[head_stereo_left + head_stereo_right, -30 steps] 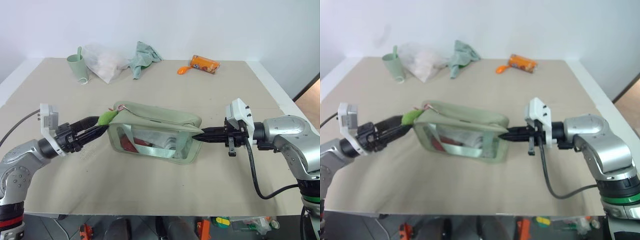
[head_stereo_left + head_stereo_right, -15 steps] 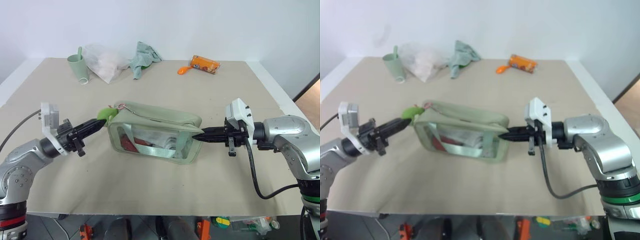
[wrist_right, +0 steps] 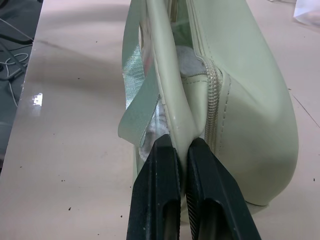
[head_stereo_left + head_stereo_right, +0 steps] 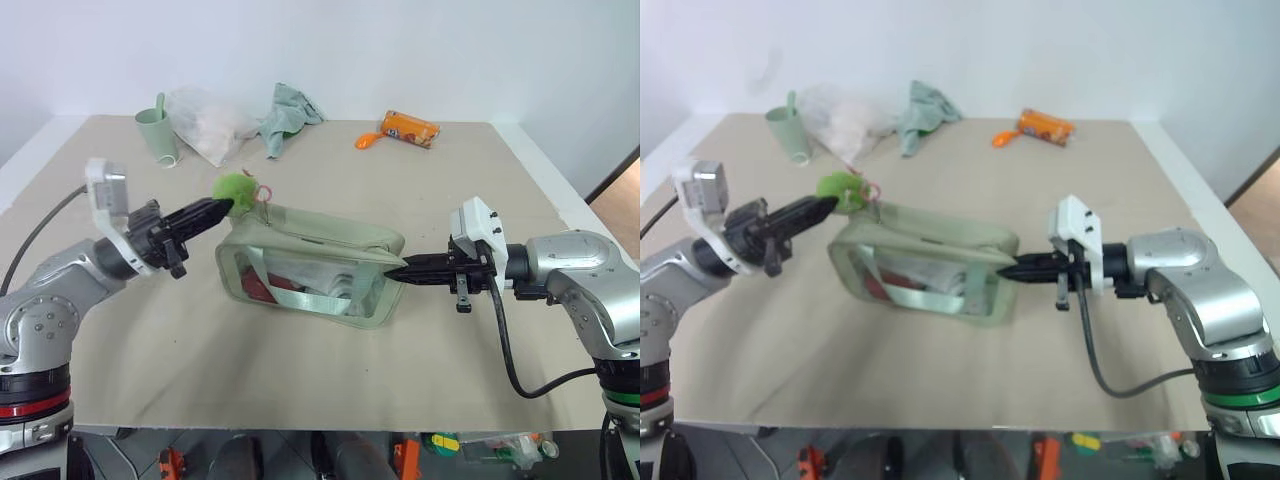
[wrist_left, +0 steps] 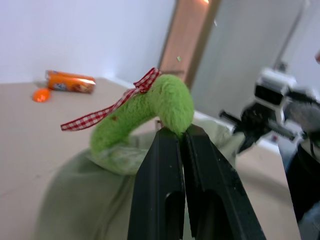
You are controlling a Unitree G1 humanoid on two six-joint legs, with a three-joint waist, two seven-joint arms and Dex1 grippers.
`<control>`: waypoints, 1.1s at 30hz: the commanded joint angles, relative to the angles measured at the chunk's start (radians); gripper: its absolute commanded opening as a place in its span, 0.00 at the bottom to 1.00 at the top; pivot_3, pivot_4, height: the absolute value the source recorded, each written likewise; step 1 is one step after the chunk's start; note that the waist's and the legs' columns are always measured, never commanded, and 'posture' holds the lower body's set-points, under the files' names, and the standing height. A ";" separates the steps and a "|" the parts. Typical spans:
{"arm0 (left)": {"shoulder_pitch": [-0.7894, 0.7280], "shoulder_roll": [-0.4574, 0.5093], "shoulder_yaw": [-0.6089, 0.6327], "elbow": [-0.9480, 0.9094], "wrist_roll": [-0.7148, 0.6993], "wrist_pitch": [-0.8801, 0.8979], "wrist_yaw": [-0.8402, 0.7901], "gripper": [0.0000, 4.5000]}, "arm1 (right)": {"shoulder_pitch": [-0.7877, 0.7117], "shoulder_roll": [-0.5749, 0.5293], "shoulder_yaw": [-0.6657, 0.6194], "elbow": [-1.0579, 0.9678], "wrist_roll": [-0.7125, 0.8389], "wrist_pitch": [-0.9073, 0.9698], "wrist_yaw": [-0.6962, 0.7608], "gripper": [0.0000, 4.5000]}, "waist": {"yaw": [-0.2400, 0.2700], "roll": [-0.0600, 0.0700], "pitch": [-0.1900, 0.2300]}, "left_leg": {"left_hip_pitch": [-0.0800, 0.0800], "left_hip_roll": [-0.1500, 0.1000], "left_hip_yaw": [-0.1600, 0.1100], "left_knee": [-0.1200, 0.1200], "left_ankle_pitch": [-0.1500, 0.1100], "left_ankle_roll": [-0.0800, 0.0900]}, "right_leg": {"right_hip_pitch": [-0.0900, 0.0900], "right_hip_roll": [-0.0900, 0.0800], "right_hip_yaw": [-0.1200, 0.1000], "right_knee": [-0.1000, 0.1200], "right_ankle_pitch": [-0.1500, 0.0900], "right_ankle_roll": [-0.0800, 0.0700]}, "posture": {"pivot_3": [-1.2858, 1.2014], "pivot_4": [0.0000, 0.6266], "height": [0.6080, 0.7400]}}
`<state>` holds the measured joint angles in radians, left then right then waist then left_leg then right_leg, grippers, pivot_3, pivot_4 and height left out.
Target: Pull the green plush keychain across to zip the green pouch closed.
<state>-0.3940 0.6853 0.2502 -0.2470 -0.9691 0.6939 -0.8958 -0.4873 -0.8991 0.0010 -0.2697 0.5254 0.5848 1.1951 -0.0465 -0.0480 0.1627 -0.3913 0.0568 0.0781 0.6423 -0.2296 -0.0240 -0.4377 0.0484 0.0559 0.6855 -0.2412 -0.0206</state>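
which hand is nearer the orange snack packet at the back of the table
Right. The right hand grips the green pouch's end, nearly straight in front of the orange snack packet. The left hand, pinching the green plush keychain, sits farther off across the table.

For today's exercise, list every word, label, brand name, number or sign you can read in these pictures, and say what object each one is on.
No text can be read.
Orange packet: dark print on its wrapper, too small and blurred to read.
Green pouch, green plush keychain, pale green cup: no lettering visible.
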 commanded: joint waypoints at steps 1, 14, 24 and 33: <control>-0.005 0.025 -0.026 -0.033 0.038 -0.024 -0.053 0.00 | -0.004 -0.006 -0.012 -0.019 0.001 -0.008 -0.004 0.00 | 0.000 0.000 0.000 | 0.000 0.000 0.000 0.000 0.000 0.000 | 0.000 0.000 0.000 0.000 0.000 0.000 | 0.52 0.24 0.98; -0.036 0.016 0.040 -0.032 -0.082 0.031 -0.065 0.99 | -0.009 -0.001 -0.010 -0.016 0.000 -0.012 -0.007 0.00 | 0.000 0.000 0.000 | 0.000 0.000 0.000 0.000 0.000 0.000 | 0.000 0.000 0.000 0.000 0.000 0.000 | 0.52 0.24 0.98; -0.042 0.034 0.109 -0.022 -0.154 0.035 -0.055 0.99 | -0.015 0.011 0.000 -0.014 -0.004 -0.015 -0.010 0.00 | -0.001 0.000 0.000 | 0.000 0.000 0.000 0.000 0.000 0.000 | 0.000 0.000 0.000 0.000 0.000 0.000 | 0.52 0.24 0.98; 0.132 0.137 0.125 0.084 0.056 -0.068 -0.157 0.99 | -0.007 0.015 -0.002 -0.023 -0.001 -0.009 -0.012 0.00 | -0.001 0.000 0.000 | 0.001 0.002 -0.001 -0.001 0.001 -0.001 | -0.001 0.001 -0.001 0.000 0.000 0.000 | 0.52 0.24 0.98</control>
<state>-0.2669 0.8053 0.3551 -0.1594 -0.9375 0.6576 -1.0301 -0.4875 -0.8819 0.0029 -0.2709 0.5220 0.5790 1.1830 -0.0480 -0.0483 0.1630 -0.3906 0.0585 0.0780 0.6410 -0.2289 -0.0250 -0.4382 0.0495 0.0551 0.6855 -0.2414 -0.0209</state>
